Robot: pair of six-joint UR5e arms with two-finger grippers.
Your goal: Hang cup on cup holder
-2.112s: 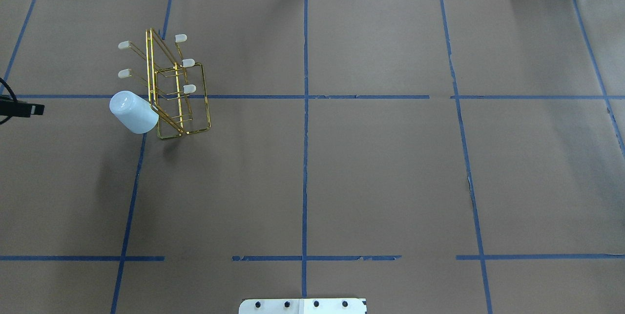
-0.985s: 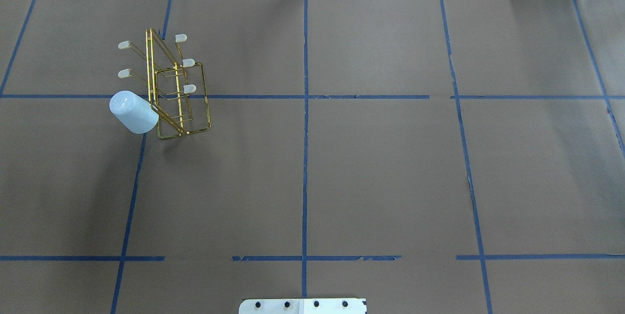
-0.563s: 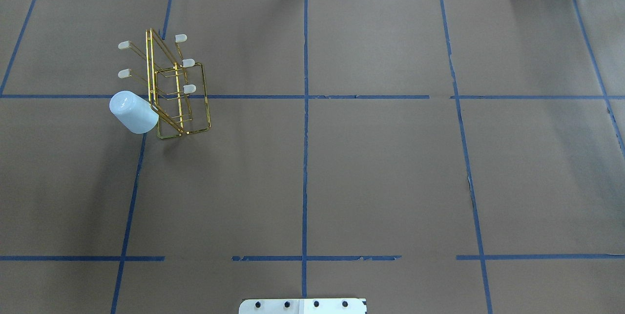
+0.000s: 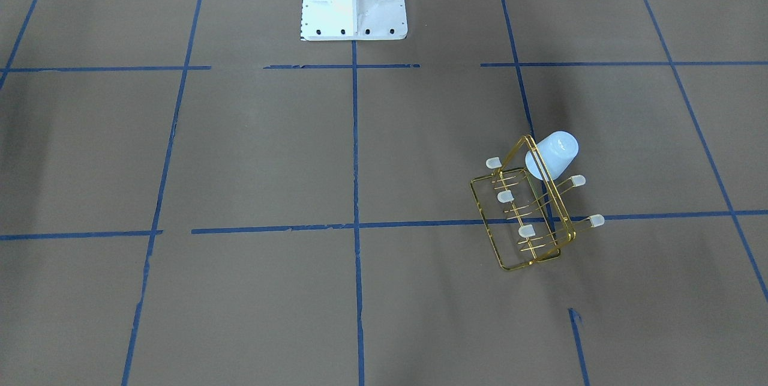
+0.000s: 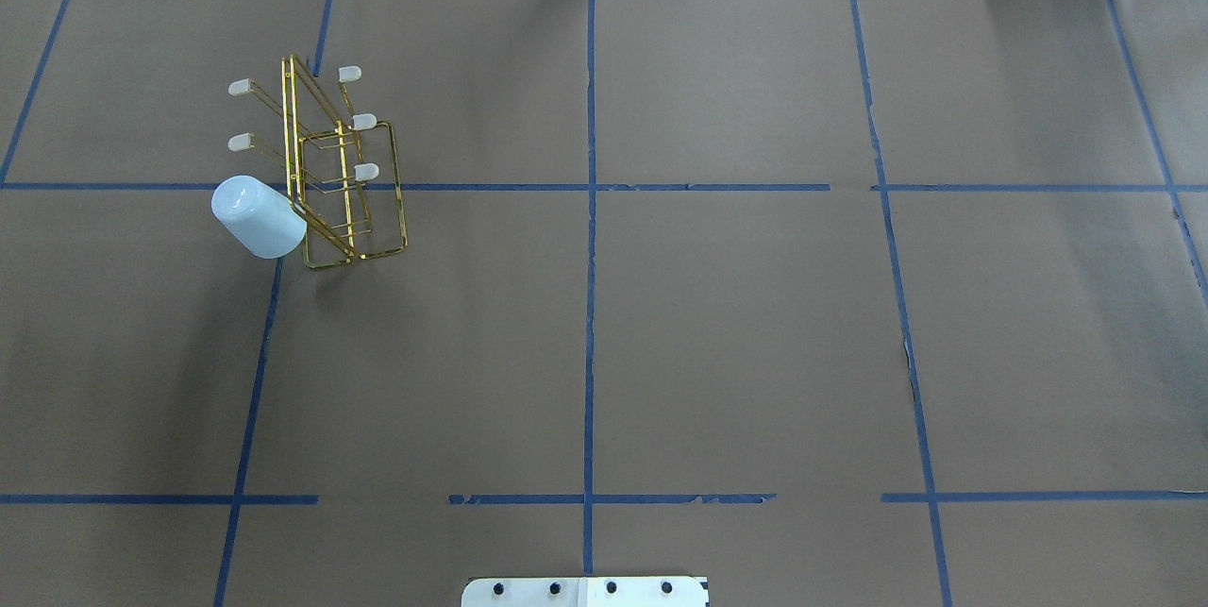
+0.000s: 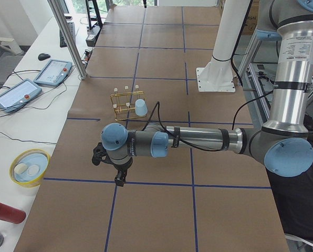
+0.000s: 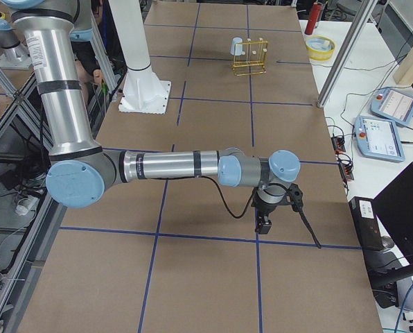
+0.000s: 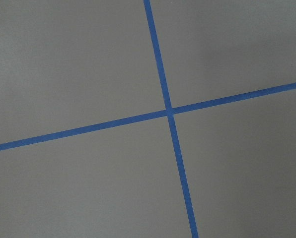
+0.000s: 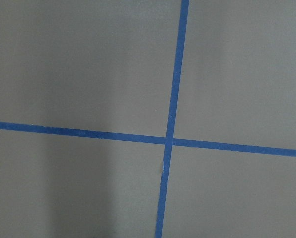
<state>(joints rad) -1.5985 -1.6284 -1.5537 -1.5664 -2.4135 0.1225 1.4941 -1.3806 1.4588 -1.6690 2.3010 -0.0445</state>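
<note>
The table point(image 5: 736, 333) has a brown cover ruled with blue tape point(image 5: 590, 305). The left arm point(image 6: 198, 139) reaches out over one end of it and the right arm point(image 7: 165, 166) over the opposite end. Each arm points its claw down at bare cover.

The cup holder point(image 5: 326, 175) stands in the left arm's half of the table. From the left claw point(image 6: 118, 179) it lies ahead, inward along the table and well apart. From the right claw point(image 7: 263, 223) it lies toward the far end, much farther off. The left claw is the nearer one.

Claw state: each claw shows only in a side view, and each wrist view shows only tape and cover. Whether either claw is wide or narrow cannot be told. Neither is near the cup.

The cup point(image 5: 257, 215) rests against the holder's frame, on the side facing the left claw and at the end nearer the robot. Its long axis is tilted, with the closed base up and outward toward the left claw and the mouth toward the frame.

Judgement: the cup appears seated over a lower prong, so the hanging looks done. Any correction would fall to the left arm, approaching the base end along that tilted axis.
</note>
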